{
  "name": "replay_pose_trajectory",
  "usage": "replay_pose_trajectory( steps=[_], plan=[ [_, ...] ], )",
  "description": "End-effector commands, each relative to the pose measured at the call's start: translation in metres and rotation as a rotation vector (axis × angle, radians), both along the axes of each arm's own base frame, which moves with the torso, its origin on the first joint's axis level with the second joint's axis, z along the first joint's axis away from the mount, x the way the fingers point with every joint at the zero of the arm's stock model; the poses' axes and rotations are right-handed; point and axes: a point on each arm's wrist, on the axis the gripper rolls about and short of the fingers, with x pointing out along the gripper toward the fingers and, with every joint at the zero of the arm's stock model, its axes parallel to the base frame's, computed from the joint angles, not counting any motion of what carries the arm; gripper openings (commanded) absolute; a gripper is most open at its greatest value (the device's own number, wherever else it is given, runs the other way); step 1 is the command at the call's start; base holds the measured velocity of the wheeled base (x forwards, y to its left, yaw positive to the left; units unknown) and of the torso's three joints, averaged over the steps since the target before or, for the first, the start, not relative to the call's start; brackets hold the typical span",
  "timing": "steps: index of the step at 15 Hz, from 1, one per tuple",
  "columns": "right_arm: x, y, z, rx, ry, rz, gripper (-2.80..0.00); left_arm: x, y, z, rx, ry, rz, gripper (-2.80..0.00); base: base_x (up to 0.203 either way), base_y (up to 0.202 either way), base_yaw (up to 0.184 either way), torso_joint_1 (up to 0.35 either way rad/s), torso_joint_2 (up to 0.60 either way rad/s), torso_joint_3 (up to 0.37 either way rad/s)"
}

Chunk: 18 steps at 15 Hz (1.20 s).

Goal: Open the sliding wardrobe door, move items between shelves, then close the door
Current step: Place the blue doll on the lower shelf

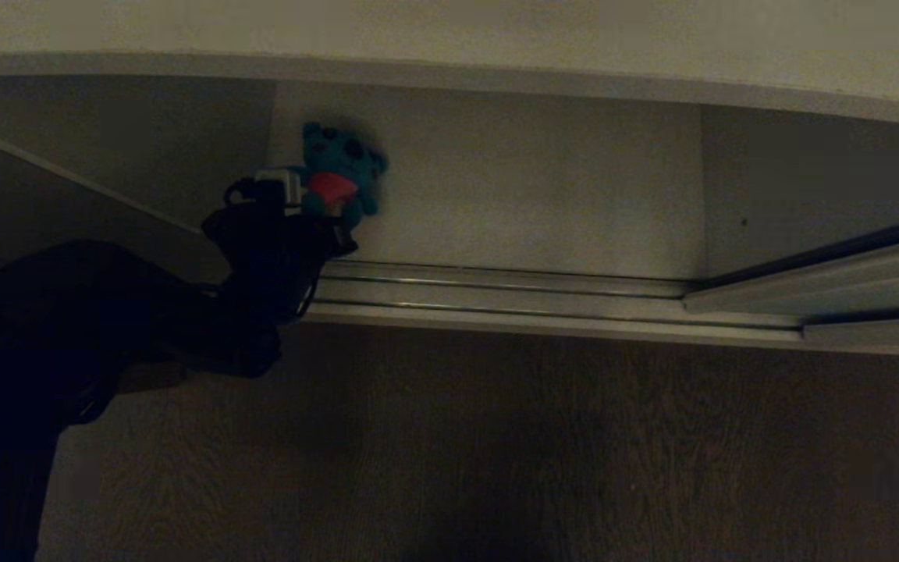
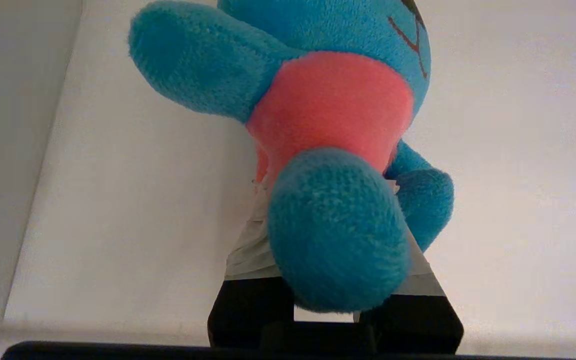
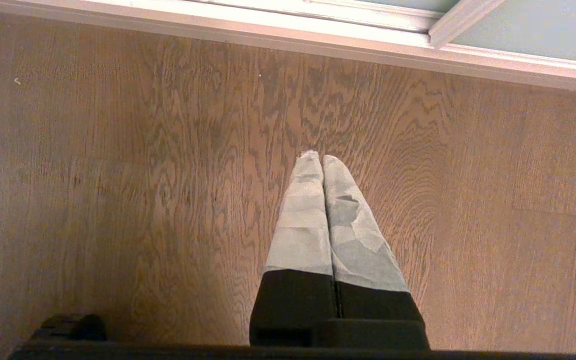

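Observation:
A teal-blue plush bear (image 1: 340, 176) with a red belly is inside the open wardrobe, over the off-white lower shelf (image 1: 535, 187). My left gripper (image 1: 305, 195) reaches in from the left and is shut on the bear. In the left wrist view the taped fingers (image 2: 250, 240) clamp the bear (image 2: 328, 100) at its lower body, one round foot bulging toward the camera; whether it touches the shelf (image 2: 118, 200) I cannot tell. The sliding wardrobe door (image 3: 533, 35) stands pushed aside at the right (image 1: 847, 273). My right gripper (image 3: 318, 157) hangs shut and empty over the wooden floor.
A metal floor track (image 1: 512, 293) runs across the wardrobe's front. An upper shelf edge (image 1: 496, 74) overhangs the compartment. A dark side wall (image 1: 145, 148) stands close to the left of the bear. Wooden floor (image 1: 535, 453) lies in front.

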Motion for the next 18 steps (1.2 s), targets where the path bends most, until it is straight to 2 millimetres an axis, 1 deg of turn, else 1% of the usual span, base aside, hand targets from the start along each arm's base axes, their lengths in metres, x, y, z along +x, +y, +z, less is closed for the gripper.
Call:
replay_pose_trajectory(
  steps=[1, 6, 9, 10, 13, 14, 16, 18],
  plan=[
    [0.0, 0.0, 0.0, 0.0, -0.001, 0.0, -2.8, 0.007, -0.001, -0.002, -0.002, -0.014, 0.0, -2.8, 0.0, 0.0, 0.0, 0.0, 0.0, 0.0],
    [0.0, 0.0, 0.0, 0.0, -0.001, -0.001, -2.8, 0.024, -0.004, -0.006, -0.009, -0.073, 0.015, -2.8, 0.0, 0.0, 0.0, 0.0, 0.0, 0.0],
    [0.0, 0.0, 0.0, 0.0, -0.001, -0.001, -2.8, 0.03, -0.004, -0.007, -0.012, -0.085, 0.023, -2.8, 0.0, 0.0, 0.0, 0.0, 0.0, 0.0],
    [0.0, 0.0, 0.0, 0.0, -0.001, -0.001, -2.8, 0.031, -0.003, -0.008, -0.016, -0.082, 0.036, 0.0, 0.0, 0.0, 0.0, 0.0, 0.0, 0.0],
    [0.0, 0.0, 0.0, 0.0, -0.001, -0.001, -2.8, 0.032, -0.002, -0.008, -0.02, -0.073, 0.052, 0.0, 0.0, 0.0, 0.0, 0.0, 0.0, 0.0],
    [0.0, 0.0, 0.0, 0.0, -0.001, 0.001, -2.8, 0.03, -0.001, 0.0, -0.031, -0.088, 0.051, 0.0, 0.0, 0.0, 0.0, 0.0, 0.0, 0.0],
    [0.0, 0.0, 0.0, 0.0, -0.001, -0.001, -2.8, 0.03, 0.0, 0.007, -0.038, -0.11, 0.052, 0.0, 0.0, 0.0, 0.0, 0.0, 0.0, 0.0],
    [0.0, 0.0, 0.0, 0.0, -0.001, -0.001, -2.8, 0.025, 0.005, 0.019, -0.041, -0.134, 0.06, 0.0, 0.0, 0.0, 0.0, 0.0, 0.0, 0.0]
  ],
)
